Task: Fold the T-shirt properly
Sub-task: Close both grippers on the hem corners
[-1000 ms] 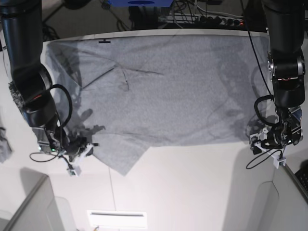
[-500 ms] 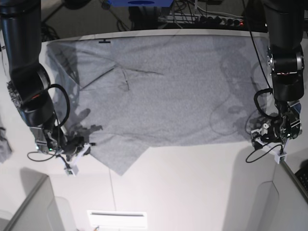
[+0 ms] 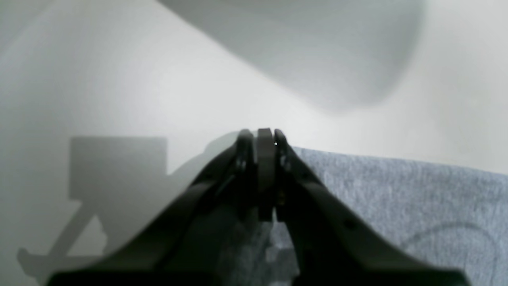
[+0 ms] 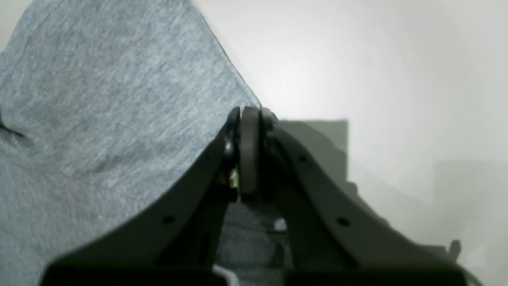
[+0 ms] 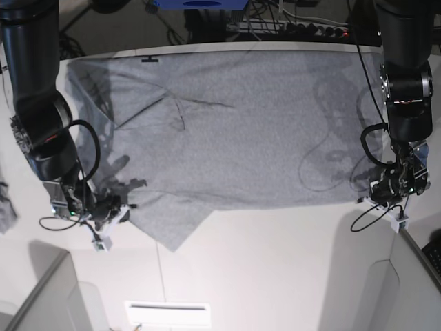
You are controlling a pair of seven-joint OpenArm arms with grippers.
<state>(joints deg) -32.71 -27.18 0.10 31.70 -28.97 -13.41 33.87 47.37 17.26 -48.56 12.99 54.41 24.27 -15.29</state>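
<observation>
The grey T-shirt (image 5: 234, 131) lies spread flat across the white table (image 5: 275, 262), plain side up, with a pointed flap (image 5: 172, 231) reaching toward the front. My left gripper (image 5: 384, 192) sits at the shirt's front right corner. In the left wrist view its jaws (image 3: 264, 137) are closed, with the grey T-shirt (image 3: 397, 198) running in under them. My right gripper (image 5: 118, 208) is at the shirt's front left edge. It shows in the right wrist view (image 4: 248, 115) shut on the T-shirt (image 4: 99, 111), whose hem ends at its tips.
A small grey cloth scrap (image 5: 4, 207) lies at the far left edge. Cables and a power strip (image 5: 303, 27) run behind the table. A white label (image 5: 167, 314) sits at the front, with low partitions at the front left (image 5: 41, 289) and front right (image 5: 406, 283).
My left gripper has moved slightly at the shirt's front right corner and its jaws have closed. My right gripper stays shut and has barely shifted.
</observation>
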